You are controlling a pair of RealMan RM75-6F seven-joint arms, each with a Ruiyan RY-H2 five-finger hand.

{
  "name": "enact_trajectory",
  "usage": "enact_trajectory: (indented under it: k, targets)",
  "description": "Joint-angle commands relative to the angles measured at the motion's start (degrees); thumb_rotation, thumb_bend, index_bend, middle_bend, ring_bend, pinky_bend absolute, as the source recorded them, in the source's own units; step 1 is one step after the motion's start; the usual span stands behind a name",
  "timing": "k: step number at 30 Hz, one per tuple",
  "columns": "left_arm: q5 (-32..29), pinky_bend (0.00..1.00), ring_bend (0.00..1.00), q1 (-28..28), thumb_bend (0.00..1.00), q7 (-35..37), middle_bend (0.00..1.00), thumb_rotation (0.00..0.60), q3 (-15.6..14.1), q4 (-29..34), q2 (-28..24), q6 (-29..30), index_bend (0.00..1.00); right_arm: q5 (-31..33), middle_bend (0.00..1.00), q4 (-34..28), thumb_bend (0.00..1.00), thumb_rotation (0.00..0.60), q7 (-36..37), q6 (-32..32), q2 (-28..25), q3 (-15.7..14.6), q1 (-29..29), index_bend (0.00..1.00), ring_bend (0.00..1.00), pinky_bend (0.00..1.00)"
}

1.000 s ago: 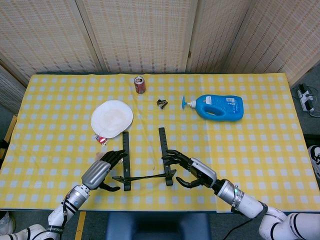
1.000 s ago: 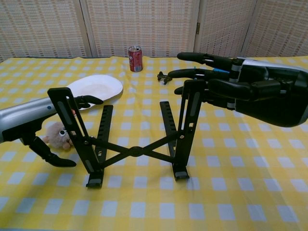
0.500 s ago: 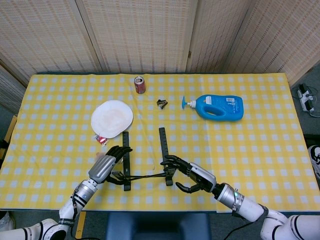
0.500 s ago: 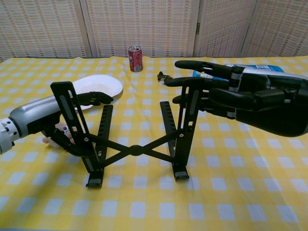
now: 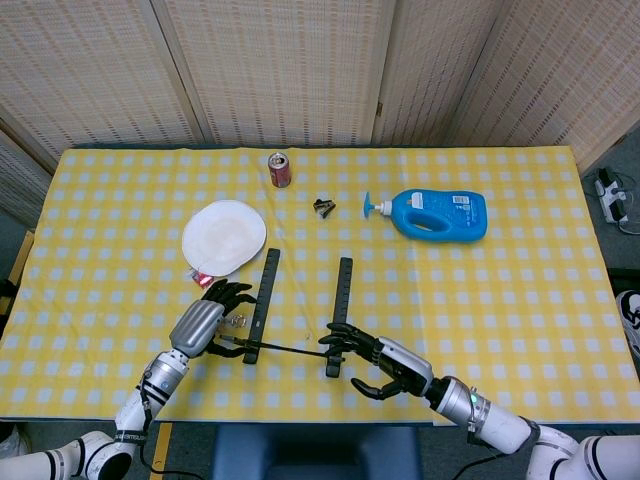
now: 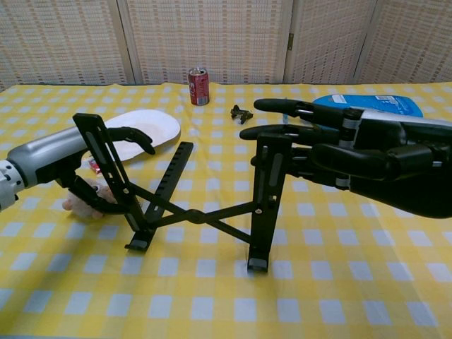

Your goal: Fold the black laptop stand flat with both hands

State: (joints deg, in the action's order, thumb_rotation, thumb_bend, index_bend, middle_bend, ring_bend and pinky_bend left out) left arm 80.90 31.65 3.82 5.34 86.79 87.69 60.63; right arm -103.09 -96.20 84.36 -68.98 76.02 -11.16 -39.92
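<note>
I see the black laptop stand [image 6: 201,212] in the lower middle of the chest view, on the yellow checked tablecloth [image 5: 520,290]. It is not flat; its two upright bars stick up and the crossed thin bars join them low down.

My left hand [image 6: 67,159] is at the left of the chest view. Its fingers curl around the left upright bar, with the thumb low behind it, so I am holding the stand there. The bar hides part of the palm.

My right hand [image 6: 353,152] fills the right side of the chest view and its far edge is cut off. Its fingers are spread and reach to the top of the right upright bar. I cannot tell if they pinch the bar or only touch it.

Behind my left hand there is a small fuzzy thing [image 6: 88,201], mostly hidden, and it is a plush toy.

Further up the head view are a white plate [image 5: 224,235], a red can [image 5: 279,169], a blue bottle [image 5: 435,213] lying down, and a small dark clip [image 5: 324,207], too tiny to make out well.
</note>
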Motion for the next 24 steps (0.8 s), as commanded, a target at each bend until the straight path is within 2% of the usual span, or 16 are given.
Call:
enact_trajectory:
  k: [1,10,24]
  targets:
    - [-0.2,0.0,0.13,0.1,0.13,0.1,0.19,0.6,-0.4,-0.4,0.3,-0.5,0.4,0.2,0.15,0.0,0.52,0.6,-0.1,0.0,-0.1,0.0,0.0,0.07,0.18,0.03]
    - [-0.7,0.0,0.15,0.1,0.17,0.5,0.22,0.6,-0.6,-2.9,2.2,-0.6,0.5,1.0,0.15,0.6,0.52,0.6,0.3,-0.3,-0.1,0.0,0.2,0.07,0.18,0.03]
    - [-1.4,0.0,0.16,0.3,0.32,2.5,0.24,0.6,-1.2,-3.7,2.7,-2.1,0.55,1.8,0.15,2.4,0.52,0.6,1.7,0.0,0.7,0.1,0.5,0.07,0.18,0.03]
